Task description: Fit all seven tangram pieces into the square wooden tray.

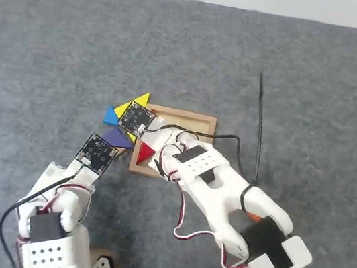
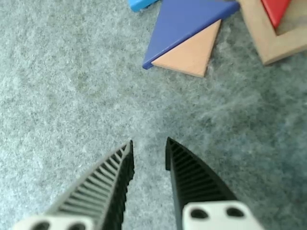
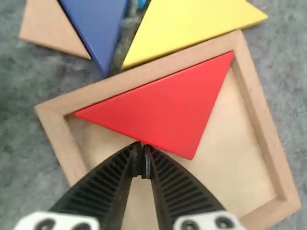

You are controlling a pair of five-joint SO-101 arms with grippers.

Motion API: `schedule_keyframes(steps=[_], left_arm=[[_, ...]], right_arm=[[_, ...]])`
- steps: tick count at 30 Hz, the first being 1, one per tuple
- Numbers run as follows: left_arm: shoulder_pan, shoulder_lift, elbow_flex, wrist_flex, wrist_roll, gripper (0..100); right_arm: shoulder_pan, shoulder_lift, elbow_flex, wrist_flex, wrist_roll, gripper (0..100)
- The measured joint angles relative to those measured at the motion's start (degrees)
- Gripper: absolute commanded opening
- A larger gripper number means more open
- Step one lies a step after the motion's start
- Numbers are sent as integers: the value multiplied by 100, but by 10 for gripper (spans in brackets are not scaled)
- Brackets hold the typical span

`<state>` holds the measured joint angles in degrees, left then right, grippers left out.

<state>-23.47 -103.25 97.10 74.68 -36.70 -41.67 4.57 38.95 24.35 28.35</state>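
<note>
Inside tray, red triangle lies, long edge along wall.

- We see a square wooden tray of pale wood with a raised rim. It lies flat just right of centre in the high view.
- A red triangle lies flat inside the tray with its long edge along one rim. Bare tray floor shows beside it.
- A yellow triangle lies outside the tray, against the rim at the tray's upper left corner.
- A dark blue triangle lies left of the tray, edge to edge with a tan triangle.
- A small light blue piece sits left of the yellow triangle. We cannot tell its shape.
</note>
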Motion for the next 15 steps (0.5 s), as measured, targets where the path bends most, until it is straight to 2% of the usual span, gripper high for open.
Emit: schedule_keyframes(steps=[7,15], left_arm=[[0,0,0,0,0,115],[0,0,0,0,0,115]], right_arm=[[53,-967,167,571,0,12],[580,-2857,1705,589,0,13]])
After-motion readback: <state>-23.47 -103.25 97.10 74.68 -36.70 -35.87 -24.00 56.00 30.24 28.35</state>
